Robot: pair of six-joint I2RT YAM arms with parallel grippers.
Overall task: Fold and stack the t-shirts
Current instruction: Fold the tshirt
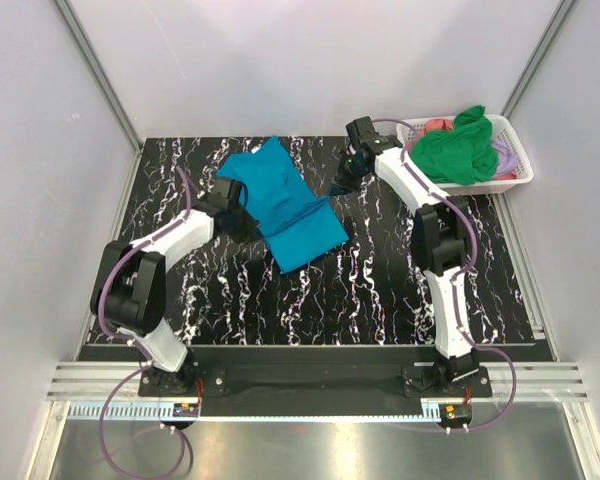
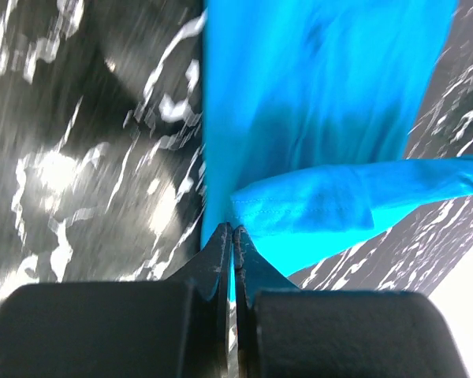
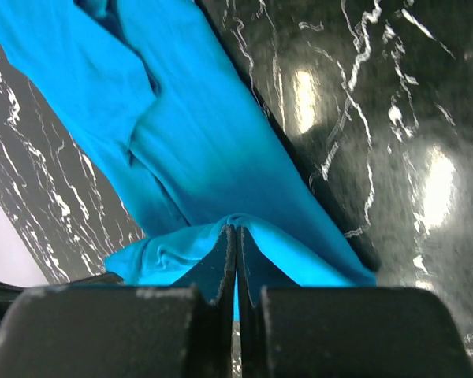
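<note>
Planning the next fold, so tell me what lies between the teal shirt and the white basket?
Top view: only the right arm, its tool shut on the teal shirt, over bare marbled table up to the white basket.

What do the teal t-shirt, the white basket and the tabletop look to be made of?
Teal t-shirt: soft matte cloth, probably cotton; it creases and shows a stitched hem. White basket: likely plastic, moulded lattice wall. Tabletop: hard, glossy, black with white marble-like veins and glare; possibly laminate.
</note>
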